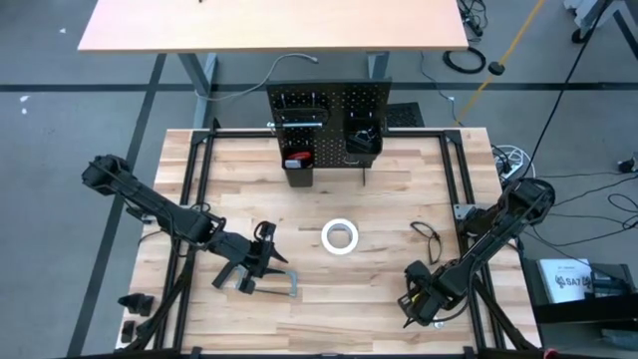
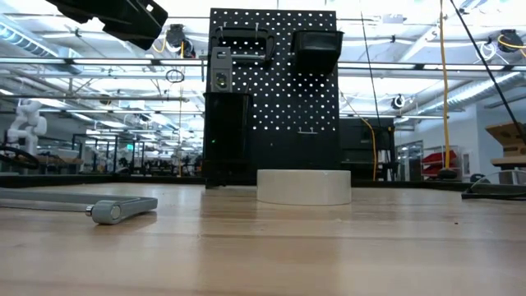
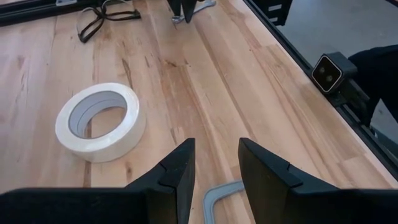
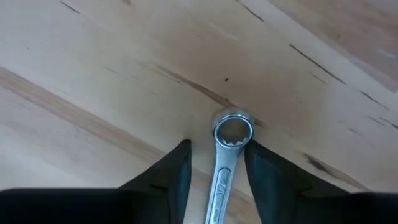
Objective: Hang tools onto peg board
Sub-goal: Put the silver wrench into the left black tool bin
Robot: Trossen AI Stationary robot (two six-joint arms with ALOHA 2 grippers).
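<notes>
Wrench (image 4: 225, 168) lies flat on the bench (image 4: 124, 74) at its near right, between our right hand's (image 4: 214, 165) 2 parted fingers. Thin and flat, it may slip free or skid aside. Left hand (image 3: 214, 171) hangs parted above the grey hacksaw (image 3: 221, 198).

Grey floor (image 1: 60, 120), tan desk (image 1: 269, 25)

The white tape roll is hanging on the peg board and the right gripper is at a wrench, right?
No. The tape roll lies flat on the table, in front of the peg board, as the high view shows. The right gripper does straddle the wrench.
</notes>
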